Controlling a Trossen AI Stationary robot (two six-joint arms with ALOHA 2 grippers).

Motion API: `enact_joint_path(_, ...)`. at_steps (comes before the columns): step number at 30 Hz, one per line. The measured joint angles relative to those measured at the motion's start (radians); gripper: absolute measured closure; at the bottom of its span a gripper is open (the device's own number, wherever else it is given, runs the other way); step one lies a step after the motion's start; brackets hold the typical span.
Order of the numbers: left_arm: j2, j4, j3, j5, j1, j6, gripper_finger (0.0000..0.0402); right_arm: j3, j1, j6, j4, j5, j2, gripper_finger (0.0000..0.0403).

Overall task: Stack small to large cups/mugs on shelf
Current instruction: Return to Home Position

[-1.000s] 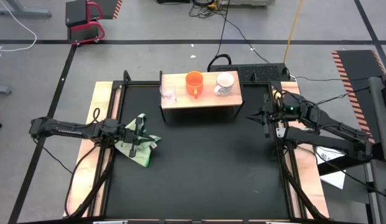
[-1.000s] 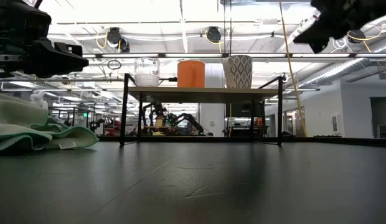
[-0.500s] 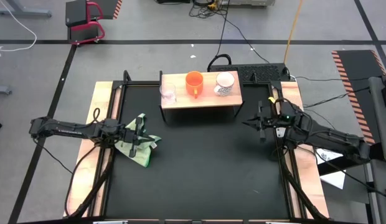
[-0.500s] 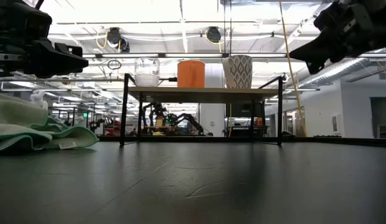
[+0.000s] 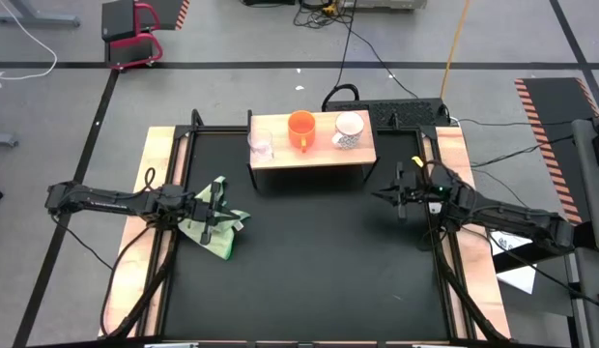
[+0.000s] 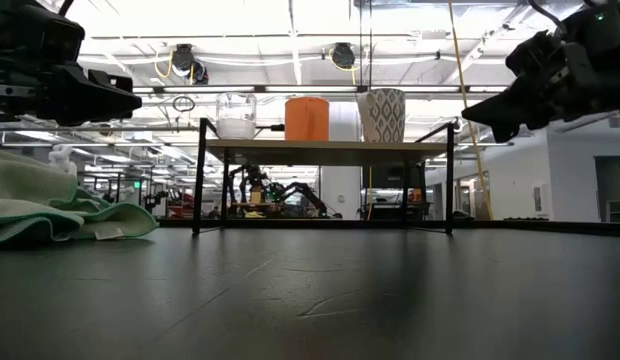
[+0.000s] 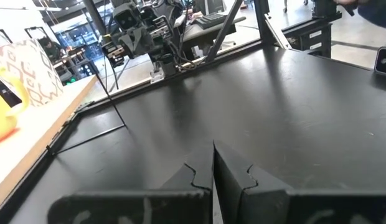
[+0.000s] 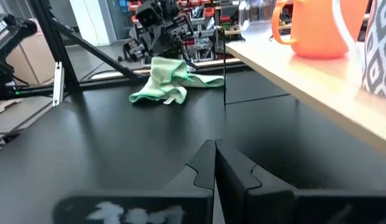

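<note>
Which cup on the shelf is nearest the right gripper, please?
The white patterned mug, at the shelf end toward the right gripper; the orange mug stands mid-shelf, the clear glass cup farthest.

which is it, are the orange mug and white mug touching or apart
Apart. The high view shows bare shelf top between the orange mug and the white mug.

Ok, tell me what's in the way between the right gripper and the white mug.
Nothing visible. The right gripper, shut, hangs above bare black mat in front of the shelf; the white patterned mug stands at the shelf end nearest it.
</note>
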Motion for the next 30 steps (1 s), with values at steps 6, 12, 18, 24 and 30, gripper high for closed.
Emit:
enact_joint_path(6, 0.000, -0.001, 0.000, 0.000, 0.000, -0.010, 0.0392, -0.032, 0.000, -0.021, 0.032, 0.002, 0.000, 0.0403)
enact_joint_path(12, 0.000, -0.001, 0.000, 0.000, 0.001, -0.006, 0.0392, -0.091, -0.001, -0.033, 0.099, 0.004, 0.000, 0.0403)
enact_joint_path(18, 0.000, -0.001, 0.000, 0.000, 0.001, -0.008, 0.0392, -0.106, -0.001, -0.063, 0.116, 0.004, -0.001, 0.0403)
enact_joint_path(24, 0.000, 0.010, 0.000, 0.000, 0.000, -0.034, 0.0392, -0.108, 0.036, -0.101, 0.125, -0.021, -0.001, 0.0403)
enact_joint_path(30, 0.000, 0.047, 0.000, -0.032, -0.078, -0.001, 0.0399, -0.109, 0.173, -0.114, 0.143, -0.023, -0.002, 0.0403)
